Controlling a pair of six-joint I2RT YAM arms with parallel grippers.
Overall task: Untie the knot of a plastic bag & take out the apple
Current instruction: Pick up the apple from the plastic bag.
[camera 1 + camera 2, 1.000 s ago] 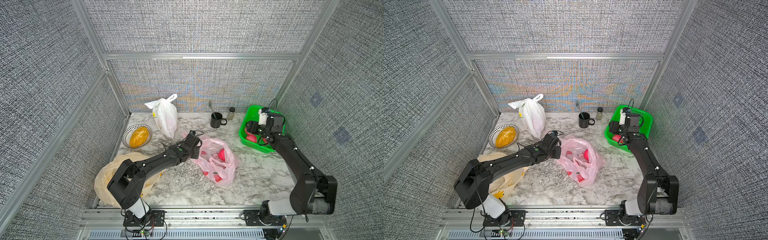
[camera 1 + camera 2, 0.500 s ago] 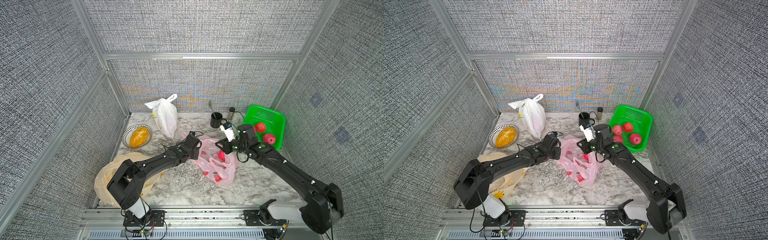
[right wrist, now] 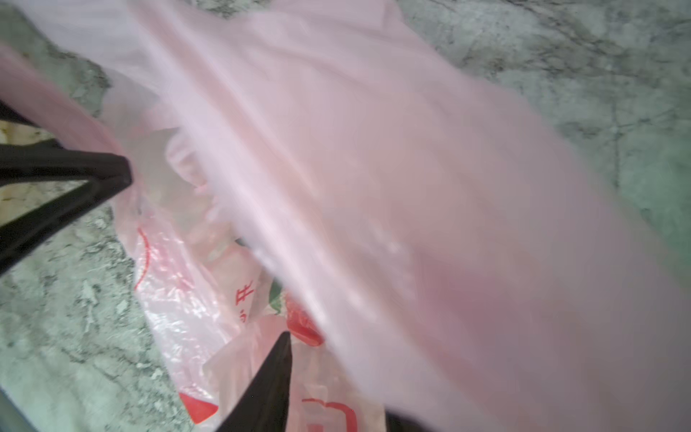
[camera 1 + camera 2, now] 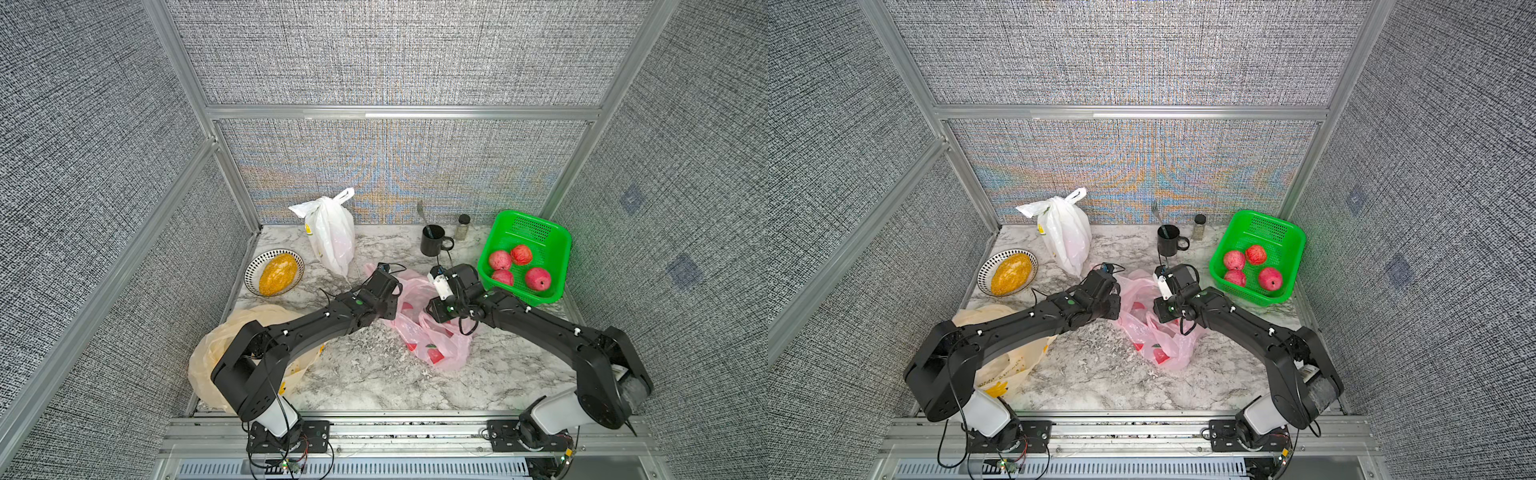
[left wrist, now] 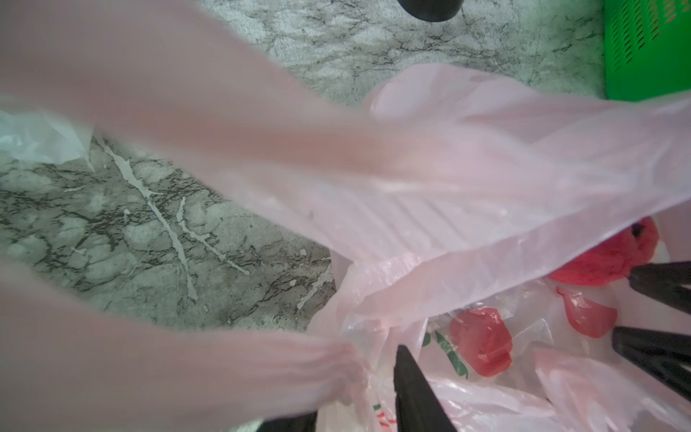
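Pink and thin, the pink bag point(image 4: 432, 345) lies crumpled in the middle of the marble table point(image 4: 374, 374), its mouth gaping between the two arms. Inside it, in the left wrist view, one red apple point(image 5: 598, 262) sits deep in the opening, among red fruit prints on the film. The left gripper point(image 4: 394, 306) is closed on a bunched fold of the bag's rim and pulls it taut. The right gripper point(image 5: 623, 306) reaches into the mouth with its jaws partly apart and nothing between them; one of its fingers point(image 5: 662, 284) lies just beside the apple.

At the back on the robot's right stands the green basket point(image 4: 540, 237), holding four apples point(image 4: 537, 278) clustered at its near side. A white bag point(image 4: 332, 241), knotted at the top, stands upright at the back. Near it, a black mug point(image 4: 432, 241) holds a fork point(image 4: 422, 210), with a small jar point(image 4: 463, 226) just beside. A patterned bowl point(image 4: 253, 266) on the robot's left holds a yellow mound. A pale yellow bag point(image 4: 216, 353) lies flattened under the left arm.

Stretched, blurred film covers much of both wrist views and hides most of the bag's inside.
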